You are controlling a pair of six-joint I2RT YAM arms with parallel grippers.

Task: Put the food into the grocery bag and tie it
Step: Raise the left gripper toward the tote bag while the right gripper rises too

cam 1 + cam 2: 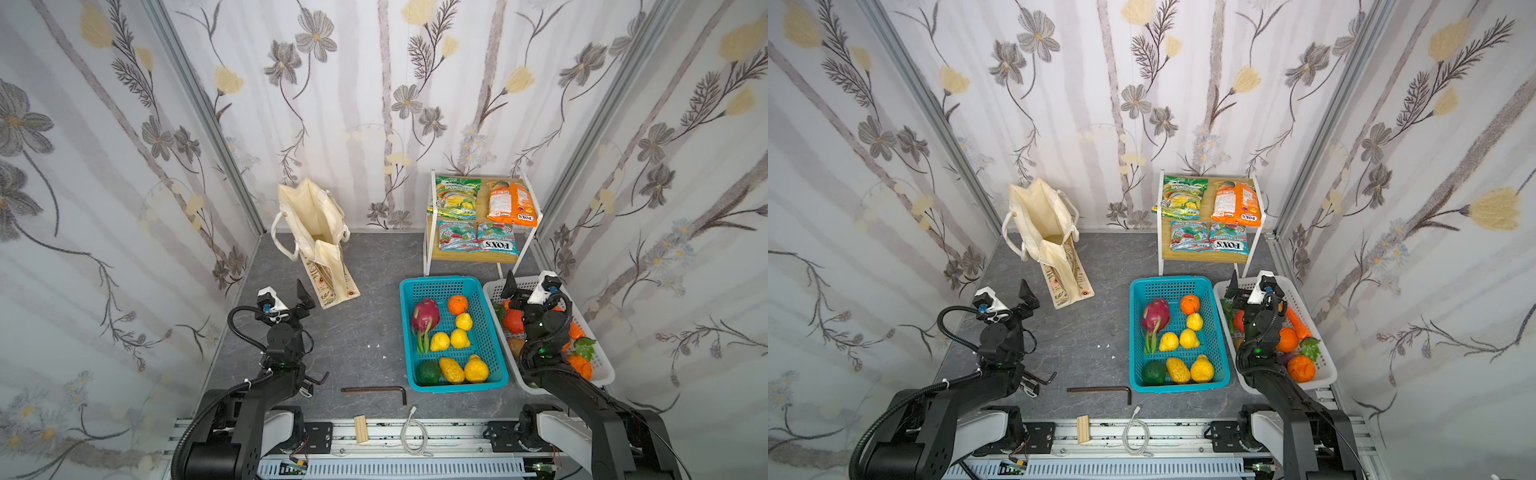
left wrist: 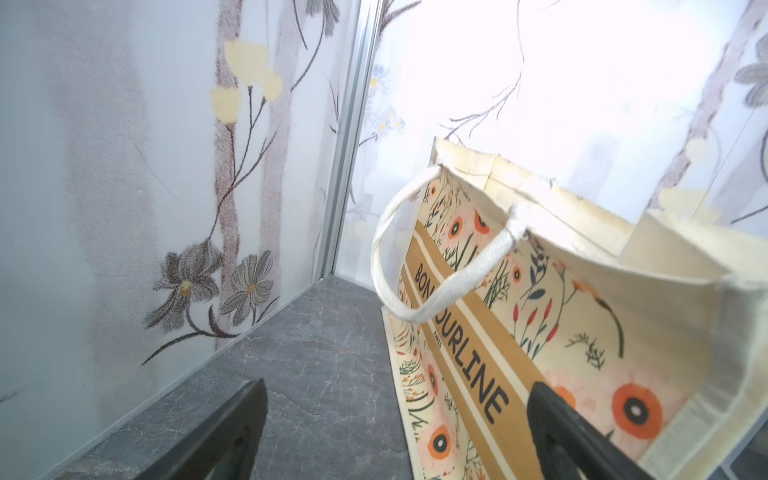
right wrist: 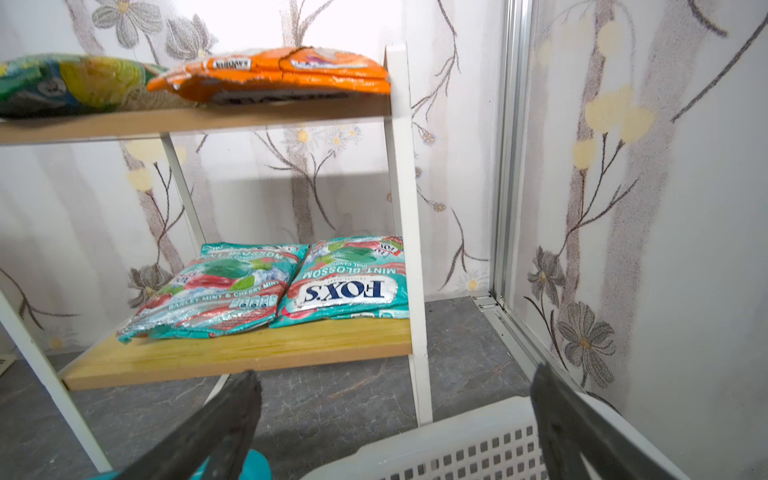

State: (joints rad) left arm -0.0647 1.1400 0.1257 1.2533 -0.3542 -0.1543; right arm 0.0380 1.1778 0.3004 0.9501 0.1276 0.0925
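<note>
- The left gripper [image 2: 399,388], jaws spread wide and empty, hangs just before the cream floral canvas grocery bag [image 1: 309,232]. The bag stands open-mouthed at the table's far left, apparently ready for loading.
- The right gripper [image 3: 395,376], equally wide and empty, hovers over the white perforated plastic basket [image 1: 598,365]. It faces the glossy snack packets [image 1: 478,216] on the white-framed wooden shelf [image 1: 473,257].
- The toy fruit [image 1: 459,338], not yet bagged, lies in the teal perforated plastic basket [image 1: 436,281].

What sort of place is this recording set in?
Likely a staged robot test cell dressed as a grocery corner: flower-print wall panels box in a grey tabletop, a small two-tier shelf holds candy packets, and a teal basket holds toy fruit.
</note>
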